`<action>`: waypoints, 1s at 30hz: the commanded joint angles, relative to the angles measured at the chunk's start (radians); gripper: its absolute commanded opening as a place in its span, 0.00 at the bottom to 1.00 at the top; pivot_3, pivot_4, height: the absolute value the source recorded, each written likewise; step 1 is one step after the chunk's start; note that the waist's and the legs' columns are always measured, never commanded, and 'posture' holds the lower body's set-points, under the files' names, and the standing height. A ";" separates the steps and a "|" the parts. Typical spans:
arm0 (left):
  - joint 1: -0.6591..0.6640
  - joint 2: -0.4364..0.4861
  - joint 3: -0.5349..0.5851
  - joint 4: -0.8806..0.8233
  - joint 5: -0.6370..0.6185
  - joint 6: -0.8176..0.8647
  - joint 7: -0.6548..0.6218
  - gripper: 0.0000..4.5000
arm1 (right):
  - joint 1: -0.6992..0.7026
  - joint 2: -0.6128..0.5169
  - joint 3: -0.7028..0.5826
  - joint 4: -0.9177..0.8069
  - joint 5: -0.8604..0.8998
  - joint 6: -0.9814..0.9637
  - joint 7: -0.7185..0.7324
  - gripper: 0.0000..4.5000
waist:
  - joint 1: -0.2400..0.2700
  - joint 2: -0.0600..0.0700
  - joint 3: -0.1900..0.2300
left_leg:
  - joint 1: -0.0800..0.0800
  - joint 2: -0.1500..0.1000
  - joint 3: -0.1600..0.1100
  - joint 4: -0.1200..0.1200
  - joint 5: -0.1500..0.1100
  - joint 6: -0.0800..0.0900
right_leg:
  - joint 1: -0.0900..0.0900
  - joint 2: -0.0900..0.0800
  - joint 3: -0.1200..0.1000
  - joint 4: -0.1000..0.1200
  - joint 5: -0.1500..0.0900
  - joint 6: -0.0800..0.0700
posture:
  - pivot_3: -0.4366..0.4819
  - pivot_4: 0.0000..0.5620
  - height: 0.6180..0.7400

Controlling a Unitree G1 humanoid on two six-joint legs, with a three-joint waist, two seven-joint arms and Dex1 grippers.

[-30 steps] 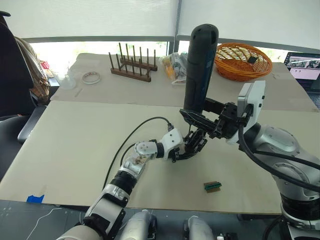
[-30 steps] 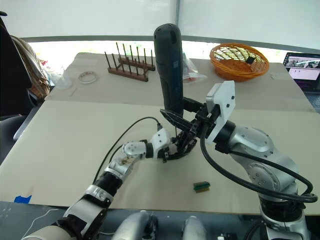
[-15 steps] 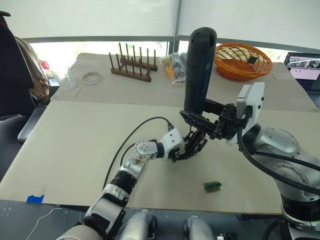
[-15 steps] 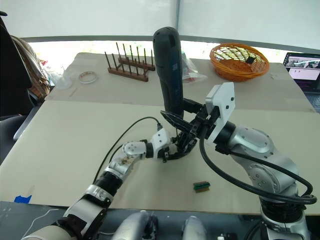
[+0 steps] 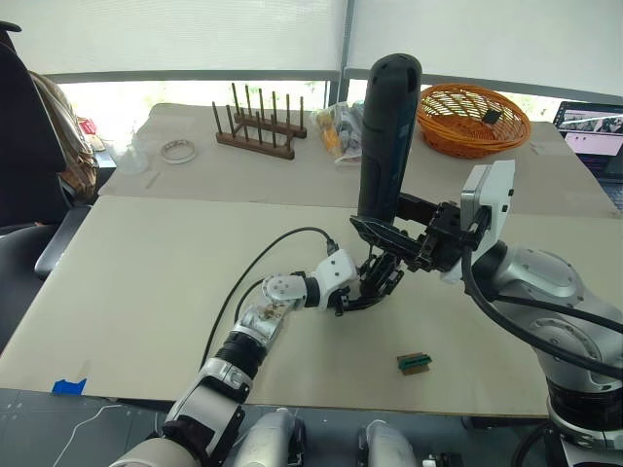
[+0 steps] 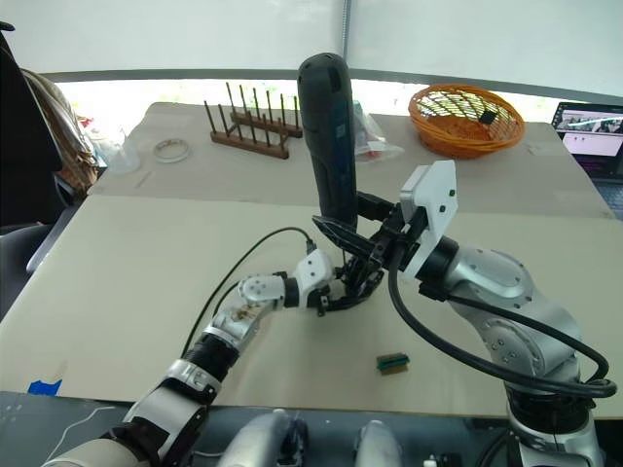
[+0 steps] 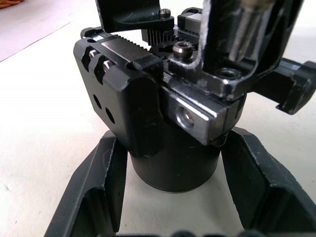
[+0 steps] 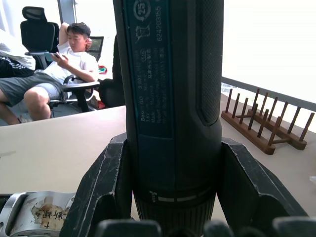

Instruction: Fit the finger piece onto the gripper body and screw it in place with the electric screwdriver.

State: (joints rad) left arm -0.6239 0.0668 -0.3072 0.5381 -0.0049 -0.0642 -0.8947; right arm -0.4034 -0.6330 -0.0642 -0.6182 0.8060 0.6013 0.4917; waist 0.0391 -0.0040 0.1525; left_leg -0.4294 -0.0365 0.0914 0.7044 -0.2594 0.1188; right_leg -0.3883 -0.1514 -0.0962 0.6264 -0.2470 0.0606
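Observation:
The electric screwdriver (image 5: 389, 136) stands upright over the table's middle, and my right gripper (image 5: 391, 233) is shut on its lower end (image 8: 168, 98). Directly beneath it sits the gripper body (image 5: 378, 280). My left gripper (image 7: 173, 143) is shut on its round dark base (image 7: 173, 170), one finger on each side. On top of the silvery mechanism stands the black finger piece (image 7: 256, 59). The screwdriver's metal bit (image 7: 252, 22) comes down against it. A small screw head (image 7: 181, 48) shows on the mechanism.
A tiny green block (image 5: 414, 362) lies near the table's front edge. At the back are a wooden peg rack (image 5: 255, 131), a tape roll (image 5: 178, 151), an orange basket (image 5: 472, 119) and a laptop (image 5: 594, 126). A seated person (image 8: 64, 64) shows far behind.
The screwdriver's top has sunk and tipped very slightly. Both grippers keep their hold and the gripper body has not moved.

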 commanded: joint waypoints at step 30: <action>-0.011 -0.013 0.005 -0.045 -0.017 0.001 0.006 0.51 | -0.004 0.065 -0.017 -0.021 -0.085 -0.038 0.049 0.44 | 0.000 0.000 0.000 | 0.000 0.000 0.000 0.000 0.000 0.000 | 0.000 0.000 0.000 0.000 0.000 0.000 | 0.48 0.27 1.00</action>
State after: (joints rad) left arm -0.6237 0.0669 -0.3075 0.5359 -0.0049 -0.0608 -0.8943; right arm -0.3838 -0.5737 -0.0592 -0.6159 0.7139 0.5917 0.5438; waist 0.0390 -0.0039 0.1525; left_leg -0.4293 -0.0366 0.0914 0.7044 -0.2593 0.1186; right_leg -0.3883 -0.1513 -0.0963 0.6265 -0.2470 0.0606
